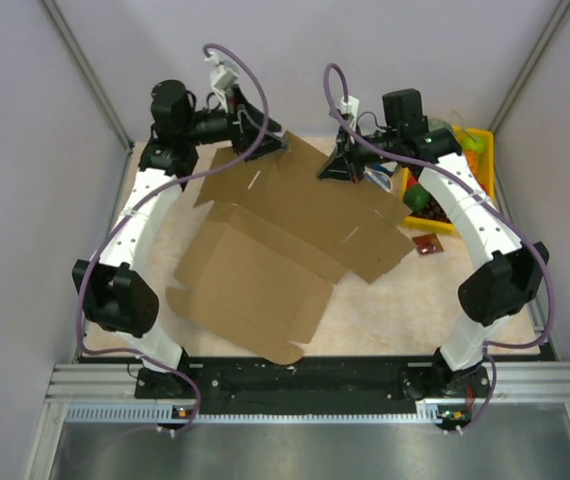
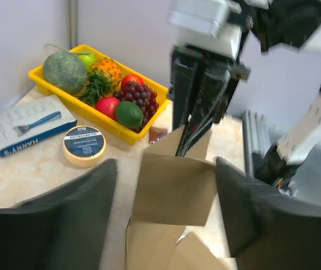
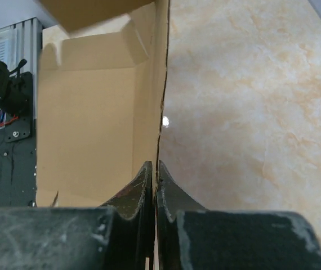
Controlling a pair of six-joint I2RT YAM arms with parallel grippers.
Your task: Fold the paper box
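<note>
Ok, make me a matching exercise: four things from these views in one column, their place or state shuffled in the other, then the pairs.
Things:
1. right gripper
2. left gripper
3. tray
4. tape roll

Places or states:
a. holds fruit
b. lies next to the carton
c. shut on the box edge
d. open, fingers wide apart

Pairs: 1-c, 2-d, 3-a, 4-b
</note>
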